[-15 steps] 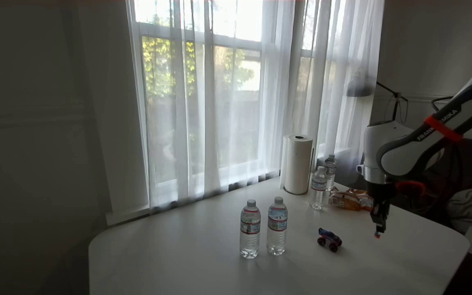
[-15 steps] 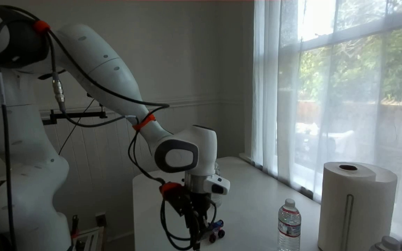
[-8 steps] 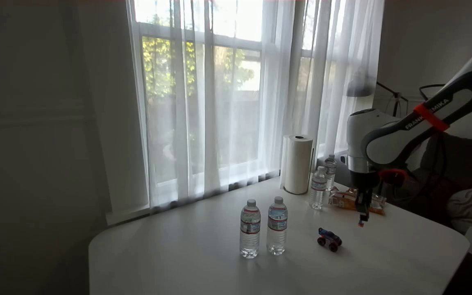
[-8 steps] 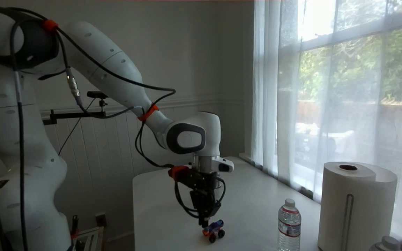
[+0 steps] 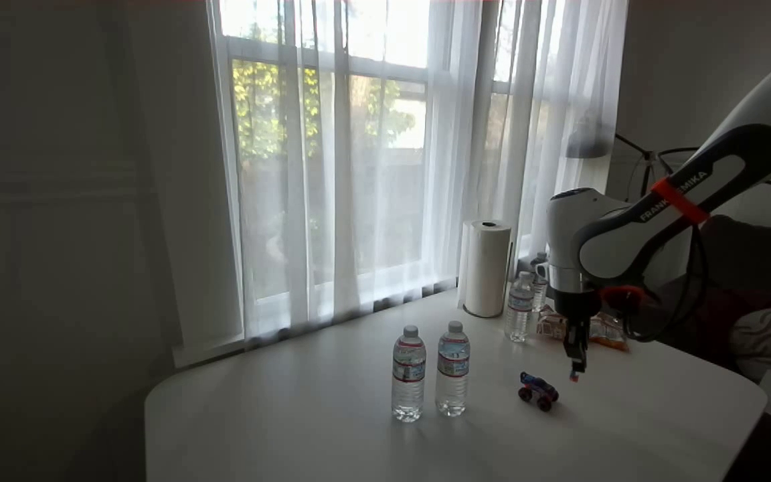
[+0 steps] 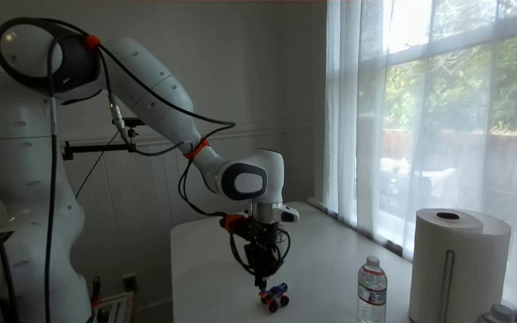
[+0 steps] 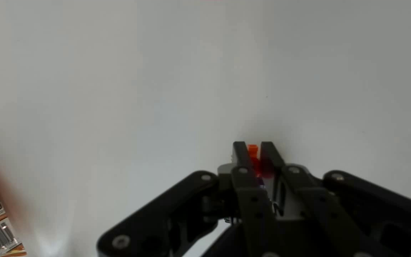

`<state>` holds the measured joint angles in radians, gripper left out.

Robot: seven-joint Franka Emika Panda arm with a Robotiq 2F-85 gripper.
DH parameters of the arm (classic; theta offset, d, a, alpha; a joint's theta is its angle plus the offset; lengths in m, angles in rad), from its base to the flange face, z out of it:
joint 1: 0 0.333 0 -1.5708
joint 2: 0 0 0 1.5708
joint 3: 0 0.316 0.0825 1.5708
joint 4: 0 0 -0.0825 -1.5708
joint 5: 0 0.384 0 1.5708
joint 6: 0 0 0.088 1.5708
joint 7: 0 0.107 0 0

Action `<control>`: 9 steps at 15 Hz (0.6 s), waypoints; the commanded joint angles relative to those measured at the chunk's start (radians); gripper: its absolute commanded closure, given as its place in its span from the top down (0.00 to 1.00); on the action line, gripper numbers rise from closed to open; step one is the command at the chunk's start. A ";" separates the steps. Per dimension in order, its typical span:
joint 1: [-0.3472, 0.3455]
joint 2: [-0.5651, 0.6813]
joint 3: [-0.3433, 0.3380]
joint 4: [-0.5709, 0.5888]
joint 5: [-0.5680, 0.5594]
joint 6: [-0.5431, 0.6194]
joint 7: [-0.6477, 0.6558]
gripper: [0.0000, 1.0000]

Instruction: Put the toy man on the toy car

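Toy man [image 7: 255, 161] is hanging in the gripper [image 7: 254, 147], which is pinching it above the table [image 5: 278, 415], near the toy car [image 5: 538, 391]. Arm [image 6: 171, 92] is sloping down, w/ gripper pointing straight down. Qty: 1 man, 1 car sitting upright, 4 water bottles [image 5: 409, 381] standing in prs, 1 paper towel roll [image 5: 486, 268]; snack packaging [image 5: 550, 326] is lying partly hidden, no. unclear. Vs. 0.5 s ago, gripper's hanging nearer the car, which is staying put.
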<state>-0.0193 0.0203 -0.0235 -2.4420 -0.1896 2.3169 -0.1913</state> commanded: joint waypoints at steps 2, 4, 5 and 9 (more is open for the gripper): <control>0.002 0.036 0.009 0.017 0.070 0.034 -0.010 0.03; 0.002 0.049 0.012 0.022 0.087 0.052 -0.011 0.03; 0.002 0.056 0.012 0.028 0.084 0.053 -0.007 0.03; 0.000 0.051 0.009 0.024 0.061 0.041 0.000 0.13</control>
<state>-0.0188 0.0718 -0.0156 -2.4193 -0.1291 2.3605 -0.1914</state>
